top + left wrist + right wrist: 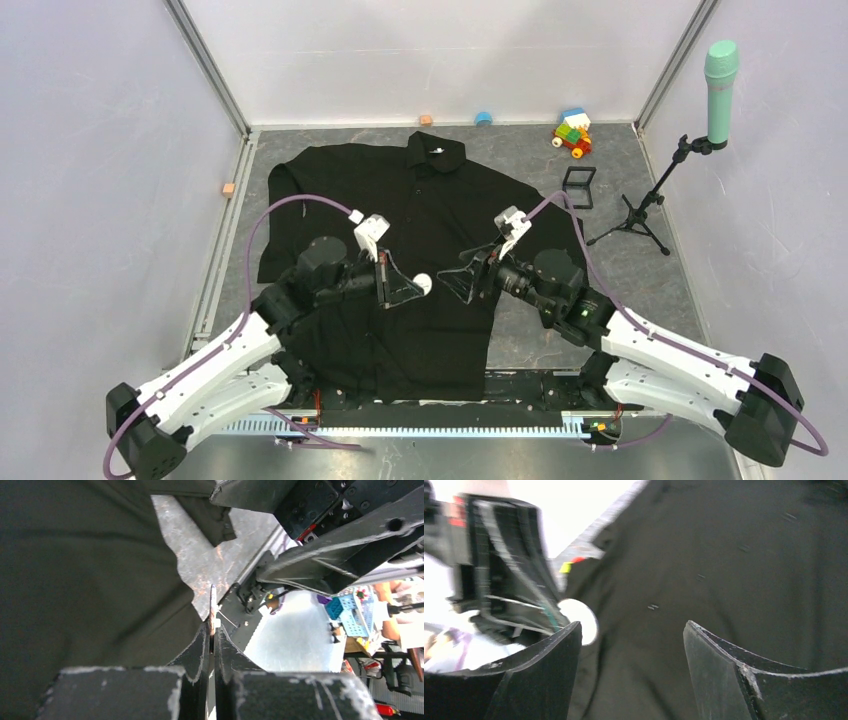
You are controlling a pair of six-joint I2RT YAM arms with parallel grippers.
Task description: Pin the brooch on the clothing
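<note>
**Brooch** [423, 283]: small round pale disc, held above the lower front of the shirt [440, 200], near the garment's middle. In the left wrist view it shows edge-on, standing up out of the fingertips.

**Left gripper** [212, 632]: fingers clenched on the brooch, one pad against each face, with no gap beside it.

**Right gripper** [632, 627]: fingers spread wide, with only shirt cloth in view between them, grasping nothing. It is over the shirt front just right of the brooch, tips pointing toward it. It is not touching the cloth.

**Shirt**: black, long-sleeved, spread flat on the grey table [640, 260], collar at the far end with a white label [437, 150] inside.

**Off the shirt**:
- black square frame box [579, 186], just beside the right sleeve
- toy block vehicle [573, 132], beyond that box
- green microphone [720, 80] on its stand, well right of the shirt
- orange cube [426, 120], just past the collar
</note>
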